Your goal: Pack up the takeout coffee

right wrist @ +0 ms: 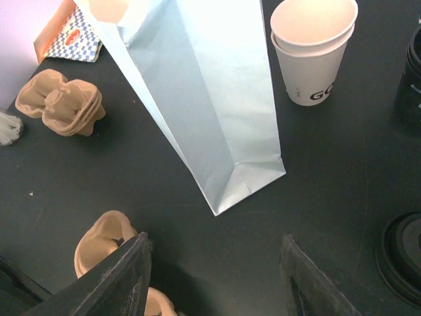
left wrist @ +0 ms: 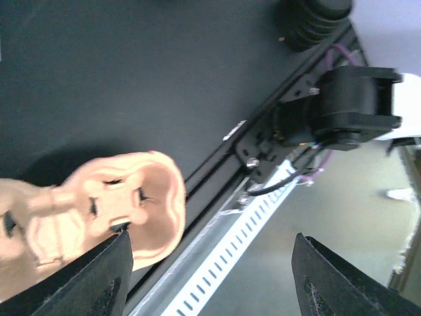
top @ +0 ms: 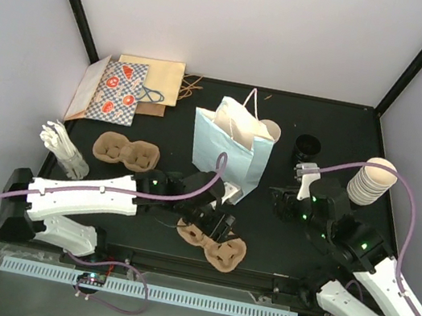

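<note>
The takeout coffee is out of view; no lidded cup shows. A light blue paper bag [top: 228,151] [right wrist: 210,99] stands open mid-table. Behind it are two nested open white paper cups [right wrist: 312,52] [top: 271,130] without lids. My left gripper [top: 214,226] [left wrist: 217,280] is open at the front edge, high above a brown cardboard cup carrier [top: 218,249] [left wrist: 112,204] that lies beside its left finger. Nothing sits between its jaws. My right gripper [top: 284,199] [right wrist: 214,276] is open and empty, high over the table to the right of the bag's base.
A second cup carrier [top: 125,151] [right wrist: 59,102] lies left of the bag. A stack of white cups [top: 372,182] and black lids [top: 307,148] [right wrist: 404,257] are at the right. Flat paper bags [top: 125,90] and white cutlery [top: 62,146] are at the back left.
</note>
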Motion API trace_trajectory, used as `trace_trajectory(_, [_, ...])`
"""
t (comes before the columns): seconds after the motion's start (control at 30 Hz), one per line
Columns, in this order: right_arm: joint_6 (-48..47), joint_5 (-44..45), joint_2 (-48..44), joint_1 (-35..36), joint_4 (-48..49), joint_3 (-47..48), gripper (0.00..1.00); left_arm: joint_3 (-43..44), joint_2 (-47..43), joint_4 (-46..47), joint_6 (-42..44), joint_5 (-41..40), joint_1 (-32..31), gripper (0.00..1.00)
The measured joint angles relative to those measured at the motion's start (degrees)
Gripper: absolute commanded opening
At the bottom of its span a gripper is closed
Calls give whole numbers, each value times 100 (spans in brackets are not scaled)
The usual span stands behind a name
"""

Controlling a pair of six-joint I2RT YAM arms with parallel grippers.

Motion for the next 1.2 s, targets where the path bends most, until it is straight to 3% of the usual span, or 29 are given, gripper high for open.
trace_trajectory(0.1, [-4,-13,7,0,-31,-55,58,-28,9,426,-83,210,-42,81])
trace_trajectory(0.2, [-2,-125,44,0,-109,-92,60,-74,-85,435,-81,74,-2,97])
trace_trajectory(0.3, [24,-289,164,0,-177,-92,61,-260,-402,249,-33,-199,201,99])
trace_trajectory(0.37, [114,-428,313,0,-225,-92,72,-450,-693,70,-42,-450,424,99])
trace_trajectory(0.43, [227,-568,479,0,-214,-144,94,-782,-1091,-9,-57,-706,717,99])
trace_trajectory(0.47, [317,-595,538,0,-208,-203,99,-975,-1292,-17,-59,-776,848,99])
trace_trajectory(0.73, [1005,-750,822,35,-293,-726,100,-3042,-2865,660,-39,-522,2076,99])
trace_trajectory(0.83, [1381,-750,903,243,-271,-800,100,-3311,-2822,979,-35,-240,2304,99])
trace_trajectory(1.2, [3283,-507,1211,2146,686,-1528,99,-3571,-2194,2081,-11,866,2942,97])
